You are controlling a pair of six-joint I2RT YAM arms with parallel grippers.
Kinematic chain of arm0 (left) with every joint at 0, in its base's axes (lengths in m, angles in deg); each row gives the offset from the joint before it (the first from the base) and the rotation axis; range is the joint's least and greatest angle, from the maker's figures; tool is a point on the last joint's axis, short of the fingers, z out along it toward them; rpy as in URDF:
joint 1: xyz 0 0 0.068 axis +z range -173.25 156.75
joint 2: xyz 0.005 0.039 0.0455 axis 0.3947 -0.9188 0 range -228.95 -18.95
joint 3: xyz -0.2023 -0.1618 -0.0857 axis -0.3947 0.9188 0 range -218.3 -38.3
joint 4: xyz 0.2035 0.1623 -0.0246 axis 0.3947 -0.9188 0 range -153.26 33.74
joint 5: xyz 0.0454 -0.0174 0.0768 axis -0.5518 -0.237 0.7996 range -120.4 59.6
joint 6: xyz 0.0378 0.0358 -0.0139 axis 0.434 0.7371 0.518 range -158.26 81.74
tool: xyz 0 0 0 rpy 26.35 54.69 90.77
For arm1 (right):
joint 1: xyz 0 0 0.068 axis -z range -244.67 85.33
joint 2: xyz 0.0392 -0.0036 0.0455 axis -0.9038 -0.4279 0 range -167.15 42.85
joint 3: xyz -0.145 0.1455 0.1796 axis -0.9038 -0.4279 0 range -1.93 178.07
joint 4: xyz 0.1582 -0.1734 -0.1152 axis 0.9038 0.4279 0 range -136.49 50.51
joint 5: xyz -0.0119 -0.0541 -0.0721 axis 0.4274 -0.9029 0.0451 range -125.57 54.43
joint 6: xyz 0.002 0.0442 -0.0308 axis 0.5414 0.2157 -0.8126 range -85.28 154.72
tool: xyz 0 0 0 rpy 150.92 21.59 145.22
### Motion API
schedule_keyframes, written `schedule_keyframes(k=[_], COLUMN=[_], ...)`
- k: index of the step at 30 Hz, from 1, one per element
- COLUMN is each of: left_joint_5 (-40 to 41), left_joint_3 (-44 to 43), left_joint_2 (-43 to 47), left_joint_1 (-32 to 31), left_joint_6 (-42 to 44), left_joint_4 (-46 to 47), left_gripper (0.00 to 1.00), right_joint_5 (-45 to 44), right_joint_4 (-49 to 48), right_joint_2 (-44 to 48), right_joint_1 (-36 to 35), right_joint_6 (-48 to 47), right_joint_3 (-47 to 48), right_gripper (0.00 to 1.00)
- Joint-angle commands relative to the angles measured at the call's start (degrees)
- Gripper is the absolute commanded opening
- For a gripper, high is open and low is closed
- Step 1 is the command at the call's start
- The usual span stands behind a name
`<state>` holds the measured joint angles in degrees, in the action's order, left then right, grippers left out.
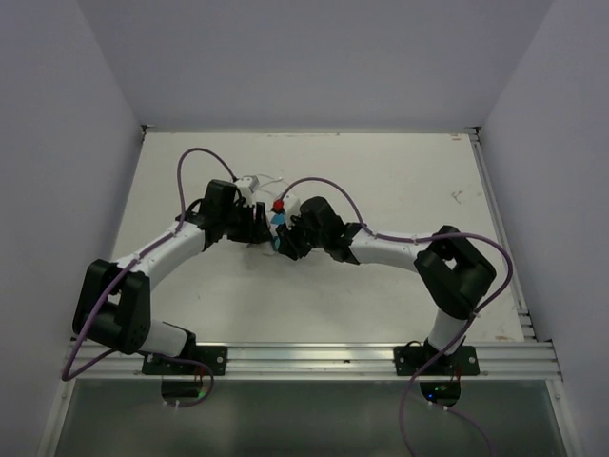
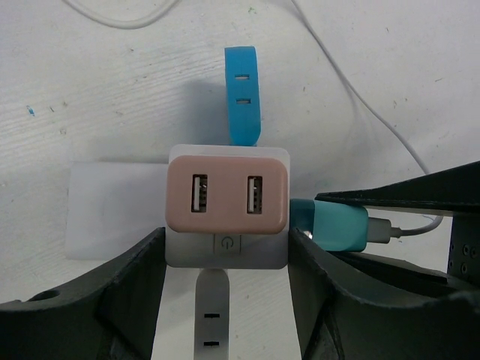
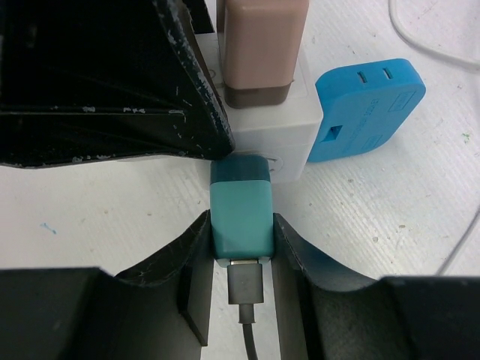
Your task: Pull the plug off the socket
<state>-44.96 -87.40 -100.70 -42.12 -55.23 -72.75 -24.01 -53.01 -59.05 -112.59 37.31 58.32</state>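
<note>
the right gripper (image 3: 240, 229) is clamped on the teal plug (image 3: 241, 214), which is seated in the socket (image 3: 281, 139) side face, long axis horizontal, cable (image 3: 247, 330) end toward the wrist. the socket is clamped by the left gripper (image 2: 227, 262) at the centre of the table (image 1: 400, 181).

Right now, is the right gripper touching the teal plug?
Touching. The right wrist view shows the right gripper closed against both sides of the teal plug.

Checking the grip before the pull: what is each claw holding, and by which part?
Left claw grips the white plastic cube socket by two opposite side faces. Right claw pinches the teal rectangular plug by its sides.
</note>
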Motion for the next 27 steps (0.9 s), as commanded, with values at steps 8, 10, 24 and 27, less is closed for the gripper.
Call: schedule_keyframes(k=[8,10,24,27], left_joint_5=[19.22,20.62,18.52,17.91], left_joint_3=[-0.73,-0.91,-2.58,-2.58], left_joint_2=[1.6,1.16,2.65,3.27], left_joint_1=[0.86,0.16,-0.9,-0.9], left_joint_6=[0.98,0.98,1.24,1.68], left_joint_4=[0.58,0.15,-1.35,-1.53], left_gripper=[0.0,0.0,0.0,0.0], right_joint_5=[1.28,1.19,-4.86,-9.61], right_joint_4=[3.1,3.45,9.33,12.32], right_joint_2=[7.07,7.07,16.98,21.29], right_joint_1=[1.16,1.16,5.37,10.9], right_joint_6=[1.37,1.45,3.03,4.61], right_joint_3=[-2.94,-3.21,-3.82,-4.96], right_gripper=[0.0,0.0,0.0,0.0])
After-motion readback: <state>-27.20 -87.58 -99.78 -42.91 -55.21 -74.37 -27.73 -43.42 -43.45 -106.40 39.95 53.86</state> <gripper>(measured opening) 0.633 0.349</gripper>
